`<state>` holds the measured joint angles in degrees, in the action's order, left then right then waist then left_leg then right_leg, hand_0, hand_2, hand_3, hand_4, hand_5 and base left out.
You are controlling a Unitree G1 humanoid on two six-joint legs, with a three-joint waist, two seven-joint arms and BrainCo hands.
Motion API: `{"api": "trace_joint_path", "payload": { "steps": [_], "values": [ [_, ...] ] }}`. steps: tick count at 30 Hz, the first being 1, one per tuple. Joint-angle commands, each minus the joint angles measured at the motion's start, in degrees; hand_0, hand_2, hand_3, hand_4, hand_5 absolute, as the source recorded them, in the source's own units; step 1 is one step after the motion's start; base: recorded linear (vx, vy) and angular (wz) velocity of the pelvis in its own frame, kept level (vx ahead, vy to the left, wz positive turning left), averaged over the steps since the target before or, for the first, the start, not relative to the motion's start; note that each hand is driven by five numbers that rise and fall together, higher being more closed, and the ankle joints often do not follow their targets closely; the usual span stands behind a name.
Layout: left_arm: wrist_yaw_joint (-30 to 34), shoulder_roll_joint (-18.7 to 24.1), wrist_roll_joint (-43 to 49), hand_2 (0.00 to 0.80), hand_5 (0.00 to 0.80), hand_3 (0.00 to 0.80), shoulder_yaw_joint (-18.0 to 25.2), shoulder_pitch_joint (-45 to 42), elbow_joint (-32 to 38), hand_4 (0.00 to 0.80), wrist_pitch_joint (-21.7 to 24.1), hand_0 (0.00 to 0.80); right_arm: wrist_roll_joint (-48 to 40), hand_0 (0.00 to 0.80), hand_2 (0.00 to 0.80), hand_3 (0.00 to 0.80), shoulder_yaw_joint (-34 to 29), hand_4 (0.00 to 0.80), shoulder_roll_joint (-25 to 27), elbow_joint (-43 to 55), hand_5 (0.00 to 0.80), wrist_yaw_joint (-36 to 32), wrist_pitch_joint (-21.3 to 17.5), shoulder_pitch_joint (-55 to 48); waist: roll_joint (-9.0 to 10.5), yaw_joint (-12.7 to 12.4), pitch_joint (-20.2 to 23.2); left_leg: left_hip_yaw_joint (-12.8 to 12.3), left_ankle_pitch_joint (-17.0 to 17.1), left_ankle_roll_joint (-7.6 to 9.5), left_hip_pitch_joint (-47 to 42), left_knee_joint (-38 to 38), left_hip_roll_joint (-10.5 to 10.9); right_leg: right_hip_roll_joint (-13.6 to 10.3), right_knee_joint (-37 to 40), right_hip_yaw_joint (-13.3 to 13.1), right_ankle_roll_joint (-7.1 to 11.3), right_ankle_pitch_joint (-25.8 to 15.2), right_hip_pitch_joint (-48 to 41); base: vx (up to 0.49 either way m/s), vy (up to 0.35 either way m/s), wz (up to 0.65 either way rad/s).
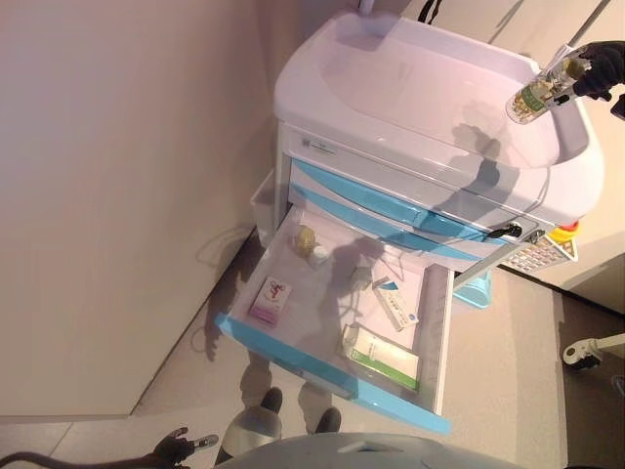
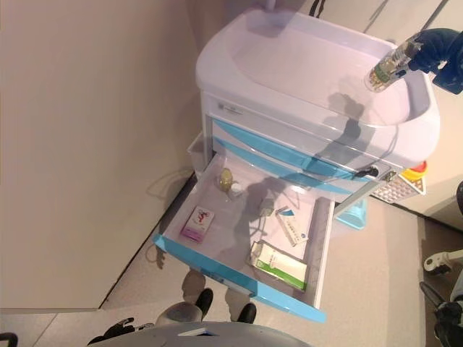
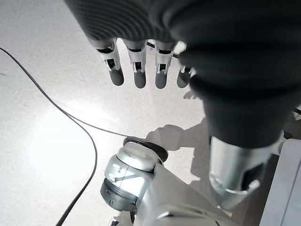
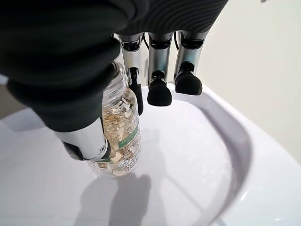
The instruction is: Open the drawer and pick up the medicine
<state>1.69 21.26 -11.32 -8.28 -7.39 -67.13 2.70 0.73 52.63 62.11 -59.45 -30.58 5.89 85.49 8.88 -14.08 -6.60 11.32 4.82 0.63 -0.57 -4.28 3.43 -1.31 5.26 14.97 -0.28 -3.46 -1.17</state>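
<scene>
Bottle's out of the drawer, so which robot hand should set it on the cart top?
Right. The right robot hand already grips the pill bottle above the cart top; the left robot hand hangs open near the floor.

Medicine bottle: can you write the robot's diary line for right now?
drawer: open | medicine bottle: held in right robot hand, above cart top | left robot hand: low, open
</scene>
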Motion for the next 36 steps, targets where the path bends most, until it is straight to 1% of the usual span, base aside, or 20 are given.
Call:
{"api": "trace_joint_path", "payload": {
  "steps": [1, 5, 12, 28, 29, 30, 31, 32, 36],
  "values": [
    [0.36, 3.37, -0.82, 0.000, 0.000, 0.000, -1.75, -0.92, 0.73, 0.000, 0.58, 0.000, 3.31, 0.800, 0.800, 0.800, 5.83, 0.800, 1.68, -1.49, 0.800, 0.71, -1.38, 10.90, 2.25, -1.66, -1.29, -0.31, -3.96, 0.67, -1.23, -0.71, 2.01, 0.95, -2.10, -1.37, 1.95, 3.25, -4.15, 0.017, -0.031, 0.02],
    [0.35, 3.55, -0.95, 0.000, 0.000, 0.000, -1.55, -1.12, 1.33, 0.000, 0.78, 0.000, 4.63, 0.800, 0.800, 0.800, 7.41, 0.800, 2.44, -1.14, 0.800, -2.15, -2.27, 10.94, 2.54, -1.78, -1.79, 0.03, -3.87, 0.61, -0.99, -0.70, 1.91, 1.16, -2.24, -1.27, 1.84, 3.43, -4.03, 0.017, -0.030, 0.01],
    [0.18, 4.05, -1.58, 0.000, 0.000, 0.000, -0.99, -1.66, 2.66, 0.000, 1.09, 0.000, 5.16, 0.800, 0.800, 0.800, 7.93, 0.800, 3.54, 0.56, 0.800, -5.67, -1.52, 9.63, 2.97, -1.95, -2.73, 0.41, -3.77, 0.58, -0.55, -0.56, 1.88, 1.38, -2.73, -1.27, 1.62, 3.71, -3.62, 0.025, -0.022, 0.04],
    [0.17, 5.61, -3.54, 0.000, 0.000, 0.000, -0.70, -0.95, 3.83, 0.000, 2.23, 0.000, 4.18, 0.800, 0.800, 0.800, 8.06, 0.800, 3.20, 1.05, 0.800, -6.50, -1.05, 8.54, 3.17, -2.76, -6.52, 1.33, -3.12, 0.52, 2.16, 0.07, 1.65, 2.28, -3.05, -1.51, 1.13, 3.30, -1.33, -0.025, -0.037, 0.03],
    [0.25, 5.72, -3.56, 0.000, 0.000, 0.000, -0.58, -0.92, 3.88, 0.000, 2.28, 0.000, 3.99, 0.725, 0.725, 0.725, 8.26, 0.725, 3.24, 0.93, 0.725, -6.49, -1.16, 8.82, 3.23, -2.78, -6.63, 1.29, -3.08, 0.47, 2.33, 0.07, 1.61, 2.31, -3.04, -1.48, 1.14, 3.27, -1.20, -0.029, -0.032, 0.00],
    [0.35, 5.86, -3.62, 0.000, 0.000, 0.000, -0.62, -0.91, 3.95, 0.000, 2.30, 0.000, 3.90, 0.580, 0.580, 0.580, 8.51, 0.580, 3.33, 0.97, 0.580, -6.54, -1.08, 9.05, 3.28, -2.77, -6.71, 1.19, -3.05, 0.44, 2.44, 0.12, 1.55, 2.35, -3.05, -1.48, 1.11, 3.24, -1.12, 0.000, 0.000, 0.00],
    [0.37, 5.88, -3.66, 0.000, 0.000, 0.000, -0.64, -0.92, 3.92, 0.000, 2.42, 0.000, 3.91, 0.264, 0.264, 0.264, 8.74, 0.264, 3.39, 0.86, 0.264, -6.36, -1.25, 9.18, 3.30, -2.75, -6.79, 1.16, -3.01, 0.42, 2.48, 0.13, 1.51, 2.38, -3.07, -1.46, 1.08, 3.22, -1.10, 0.000, 0.000, 0.00],
    [0.34, 5.86, -3.74, 0.000, 0.000, 0.000, -0.62, -0.84, 3.96, 0.000, 2.52, 0.000, 3.66, 0.000, 0.000, 0.000, 8.95, 0.000, 3.52, 0.73, 0.000, -6.20, -1.37, 9.44, 3.30, -2.71, -6.89, 1.13, -2.98, 0.40, 2.59, 0.12, 1.47, 2.40, -3.09, -1.43, 1.08, 3.19, -0.94, 0.000, 0.000, 0.00],
    [0.23, 5.90, -3.75, 0.000, 0.000, 0.000, -0.65, -0.67, 4.04, 0.000, 2.97, 0.000, 3.16, 0.000, 0.000, 0.000, 9.41, 0.000, 3.54, 0.57, 0.000, -5.80, -1.29, 10.50, 3.42, -2.65, -7.24, 0.94, -2.83, 0.29, 2.97, 0.23, 1.36, 2.40, -3.27, -1.36, 1.00, 3.12, -0.58, 0.000, 0.000, 0.00]
  ]
}}
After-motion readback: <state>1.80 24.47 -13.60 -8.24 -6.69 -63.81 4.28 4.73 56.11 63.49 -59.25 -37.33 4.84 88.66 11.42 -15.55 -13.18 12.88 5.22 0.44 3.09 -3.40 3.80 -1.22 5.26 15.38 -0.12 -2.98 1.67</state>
